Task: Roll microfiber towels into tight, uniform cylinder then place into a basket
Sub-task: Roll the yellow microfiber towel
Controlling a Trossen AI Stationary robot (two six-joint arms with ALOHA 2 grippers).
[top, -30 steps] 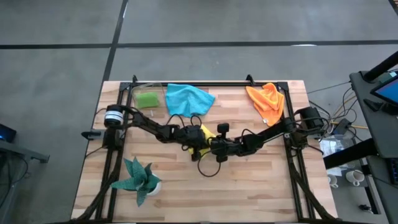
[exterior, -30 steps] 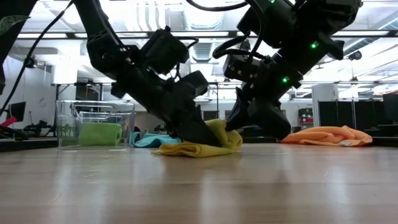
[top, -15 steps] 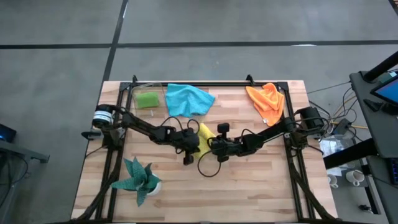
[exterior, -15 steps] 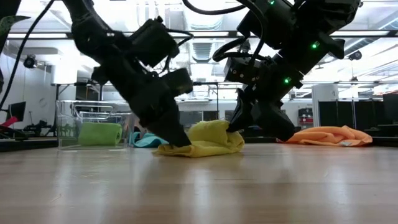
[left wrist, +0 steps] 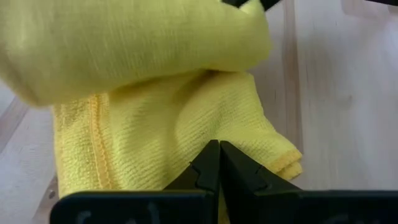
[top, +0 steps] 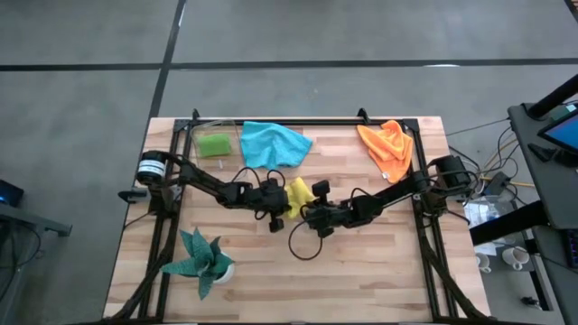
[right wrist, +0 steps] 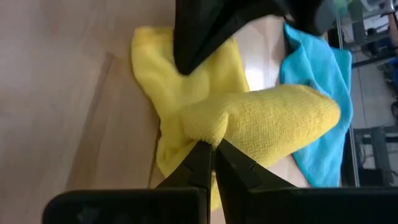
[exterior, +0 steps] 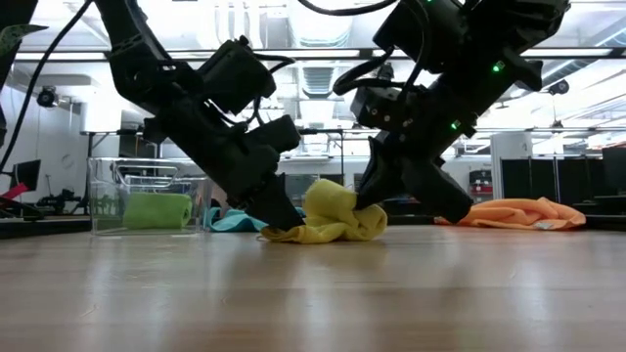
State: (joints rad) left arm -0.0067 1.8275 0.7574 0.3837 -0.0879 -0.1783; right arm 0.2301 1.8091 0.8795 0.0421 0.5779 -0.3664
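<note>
The yellow towel (top: pixel 296 191) lies mid-table, partly rolled: a thick roll (right wrist: pixel 273 118) stands over its flat part (left wrist: pixel 155 143). My left gripper (exterior: pixel 282 223) is shut at the towel's left edge. My right gripper (exterior: pixel 364 203) is shut at the roll's end, coming in from the right. A rolled lime green towel (top: pixel 214 144) lies in the clear basket (exterior: pixel 108 186) at the far left. The blue towel (top: pixel 275 144) and the orange towel (top: pixel 388 149) lie loose along the far edge. My left gripper presses its shut fingertips (left wrist: pixel 214 155) on the flat single-layer part of the yellow towel (left wrist: pixel 186 134), just below the roll. It slants down from the table's left. That part lies on the table. My right gripper has the end of the roll (right wrist: pixel 200 127) at its shut fingertips, slanting down from the table's right. The roll runs away from the fingers across their line. This end is raised off the table, and the flat part (right wrist: pixel 155 56) lies on the wood.
A dark teal plant in a white pot (top: pixel 203 262) stands at the near left. A black metal frame (top: pixel 298 122) borders the table. A black cable loop (top: pixel 302 244) hangs from my right arm above the table. Bare wood shows at the near right.
My left gripper has drawn back toward the table's left, from under the towel's middle to its left edge, staying shut. My right gripper kept its place and rolled its wrist a little. The yellow towel has bunched narrower and taller, and its rolled part stands higher.
</note>
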